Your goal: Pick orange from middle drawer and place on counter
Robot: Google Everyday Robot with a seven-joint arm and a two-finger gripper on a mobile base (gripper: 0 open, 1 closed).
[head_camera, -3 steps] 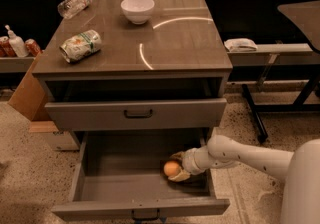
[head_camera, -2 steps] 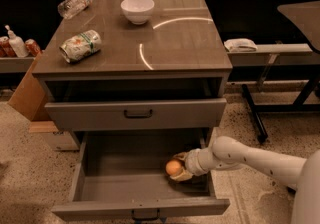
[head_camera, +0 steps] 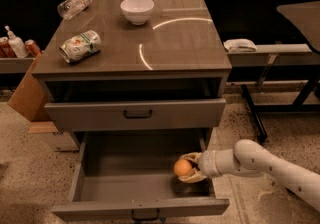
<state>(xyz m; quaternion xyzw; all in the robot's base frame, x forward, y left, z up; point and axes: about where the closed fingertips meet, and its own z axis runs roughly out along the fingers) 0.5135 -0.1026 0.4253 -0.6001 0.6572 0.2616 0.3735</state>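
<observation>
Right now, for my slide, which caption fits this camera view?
The gripper holds the orange inside the open drawer, near its right wall, below the glossy counter.

The end effector (head_camera: 188,168) sits low in the view, right of centre. Far above it and to its left, a white bowl (head_camera: 136,9) stands upright. Further left still, a clear plastic bottle (head_camera: 75,4) lies on its side. A crumpled green-and-white container (head_camera: 80,46) lies tipped over, nearer the end effector and well apart from both. Just above the end effector and slightly left, a partly open upper drawer front (head_camera: 80,114) carries a black bar handle (head_camera: 138,114). Up and to its right, a white cloth (head_camera: 240,45) rests on a pale side desk (head_camera: 280,50). Far to its left, a cardboard box (head_camera: 26,95) stands on the speckled floor (head_camera: 15,173). Above the box, a white pump bottle (head_camera: 16,45) and red cans (head_camera: 32,47) stand close together.
</observation>
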